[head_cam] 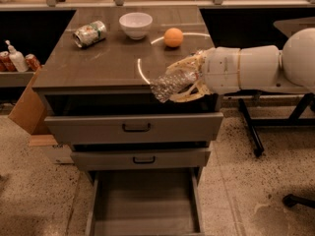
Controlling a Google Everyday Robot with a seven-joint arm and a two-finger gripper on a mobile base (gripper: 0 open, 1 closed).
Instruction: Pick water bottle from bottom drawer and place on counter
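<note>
The water bottle (170,86), clear and crinkled, lies sideways in my gripper (183,81), which is shut on it. The gripper reaches in from the right and holds the bottle over the front right edge of the counter (98,65), just above its surface. The bottle's left end points to the front left, over the counter's front edge. The bottom drawer (143,205) stands pulled out below, a plain grey tray with nothing showing inside.
On the counter stand a crushed green-and-white can (89,33), a white bowl (136,24) and an orange (173,37). Two upper drawers with black handles (136,128) are slightly open. A side shelf at left holds a bottle (15,58) and cans. Chair legs (256,132) stand at right.
</note>
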